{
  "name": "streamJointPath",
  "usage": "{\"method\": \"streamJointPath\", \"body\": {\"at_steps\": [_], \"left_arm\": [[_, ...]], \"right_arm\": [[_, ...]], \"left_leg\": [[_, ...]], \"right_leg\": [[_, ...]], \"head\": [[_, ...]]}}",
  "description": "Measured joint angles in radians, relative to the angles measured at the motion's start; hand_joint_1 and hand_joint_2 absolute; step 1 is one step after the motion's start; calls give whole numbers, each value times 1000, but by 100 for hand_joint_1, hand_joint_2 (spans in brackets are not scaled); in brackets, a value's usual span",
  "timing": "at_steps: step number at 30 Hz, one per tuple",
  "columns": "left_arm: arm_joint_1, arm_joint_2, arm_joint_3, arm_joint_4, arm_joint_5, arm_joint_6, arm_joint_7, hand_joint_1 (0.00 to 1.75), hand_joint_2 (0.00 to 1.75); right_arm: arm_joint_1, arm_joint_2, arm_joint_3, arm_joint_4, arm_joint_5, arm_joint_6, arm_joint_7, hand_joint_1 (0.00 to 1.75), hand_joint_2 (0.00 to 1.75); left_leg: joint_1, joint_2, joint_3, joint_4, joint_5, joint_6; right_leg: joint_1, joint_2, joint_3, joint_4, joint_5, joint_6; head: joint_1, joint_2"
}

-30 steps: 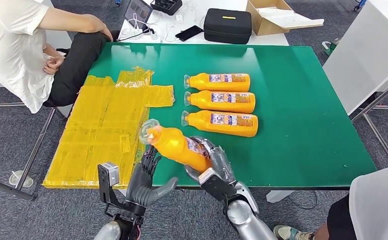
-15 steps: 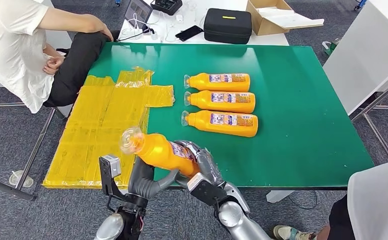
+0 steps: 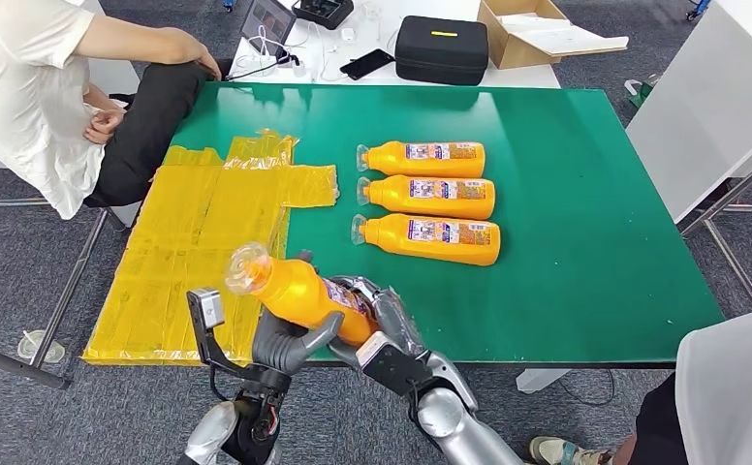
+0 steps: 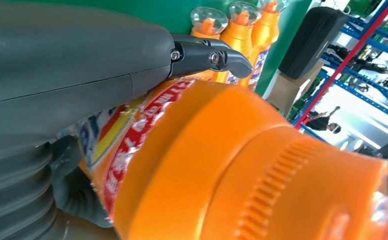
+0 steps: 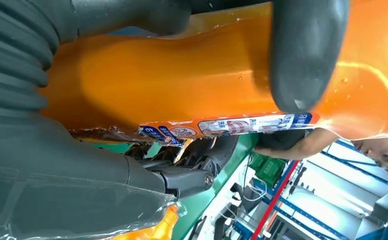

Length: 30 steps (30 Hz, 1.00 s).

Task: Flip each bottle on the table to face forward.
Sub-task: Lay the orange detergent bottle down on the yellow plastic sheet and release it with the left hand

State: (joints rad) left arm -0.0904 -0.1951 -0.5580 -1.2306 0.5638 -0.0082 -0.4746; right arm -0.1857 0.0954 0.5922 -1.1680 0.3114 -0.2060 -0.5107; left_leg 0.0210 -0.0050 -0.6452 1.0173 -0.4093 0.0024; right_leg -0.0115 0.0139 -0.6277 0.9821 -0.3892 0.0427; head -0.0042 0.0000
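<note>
1. The right hand (image 3: 384, 325) grips the lower body of the orange bottle (image 3: 299, 291), fingers wrapped over its label.
2. The left hand (image 3: 285, 341) cups the same bottle from below, thumb pressed against its side.
3. The bottle is held tilted above the near edge of the green bench (image 3: 585, 194), clear cap (image 3: 246, 268) pointing left over the yellow sheet (image 3: 198, 252).
4. Three bottles (image 3: 428, 198) lie side by side mid-bench, labels up.

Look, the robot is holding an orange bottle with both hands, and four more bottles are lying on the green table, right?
Not quite: three bottles lie on the green table, not four, as the head view shows. The rest holds: the left hand and right hand both hold the orange bottle.
</note>
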Motion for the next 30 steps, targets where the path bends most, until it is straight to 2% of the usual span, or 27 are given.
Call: {"method": "streamJointPath", "body": {"at_steps": [1, 2, 6, 7, 10, 11, 17, 21, 25, 30], "left_arm": [[-2, -1, 2, 2, 3, 0, -5, 170, 175], [-3, -2, 4, 3, 5, 0, -9, 175, 175], [-3, -5, 5, 4, -3, 3, -25, 175, 175], [-3, -5, 6, 4, -6, 4, -27, 175, 175], [-3, -5, 6, 5, -13, 9, -31, 175, 175], [-3, -5, 7, 6, -15, 12, -34, 175, 175], [-2, -5, 9, 6, -26, 20, -43, 175, 175], [-2, -5, 9, 6, -28, 22, -43, 175, 175], [-1, -5, 10, 6, -23, 47, -37, 175, 175], [-1, -5, 19, 4, -21, 96, -43, 175, 175]], "right_arm": [[-3, 0, 2, 3, 0, 2, 2, 162, 175], [-5, -1, 4, 6, 0, 4, 3, 159, 175], [-8, -1, 9, 17, -2, 9, 5, 154, 175], [-8, -1, 10, 20, -2, 10, 5, 145, 175], [-8, -1, 14, 25, -2, 10, 5, 41, 175], [-8, -1, 14, 27, -2, 10, 5, 12, 175], [-5, -1, 18, 31, -1, 7, 5, 9, 175], [-3, -1, 18, 31, -1, 6, 5, 0, 175], [0, -1, 18, 32, -3, -4, 8, 0, 0], [24, 3, 9, 13, -16, -84, -41, 0, 0]], "left_leg": [[0, 0, 0, 0, 0, 0], [0, 0, 0, 0, 0, 0], [0, 0, 0, 0, 0, 0], [0, 0, 0, 0, 0, 0], [0, 0, 0, 0, 0, 0], [0, 0, 0, 0, 0, 0], [0, 0, 0, 0, 0, 0], [0, 0, 0, 0, 0, 0], [0, 0, 0, 0, 0, 0], [0, 0, 0, 0, 0, 0]], "right_leg": [[0, 0, 0, 0, 0, 0], [0, 0, 0, 0, 0, 0], [0, 0, 0, 0, 0, 0], [0, 0, 0, 0, 0, 0], [0, 0, 0, 0, 0, 0], [0, 0, 0, 0, 0, 0], [0, 0, 0, 0, 0, 0], [0, 0, 0, 0, 0, 0], [0, 0, 0, 0, 0, 0], [0, 0, 0, 0, 0, 0]], "head": [[0, 0], [0, 0], [0, 0], [0, 0], [0, 0], [0, 0], [0, 0], [0, 0], [0, 0], [0, 0]]}}
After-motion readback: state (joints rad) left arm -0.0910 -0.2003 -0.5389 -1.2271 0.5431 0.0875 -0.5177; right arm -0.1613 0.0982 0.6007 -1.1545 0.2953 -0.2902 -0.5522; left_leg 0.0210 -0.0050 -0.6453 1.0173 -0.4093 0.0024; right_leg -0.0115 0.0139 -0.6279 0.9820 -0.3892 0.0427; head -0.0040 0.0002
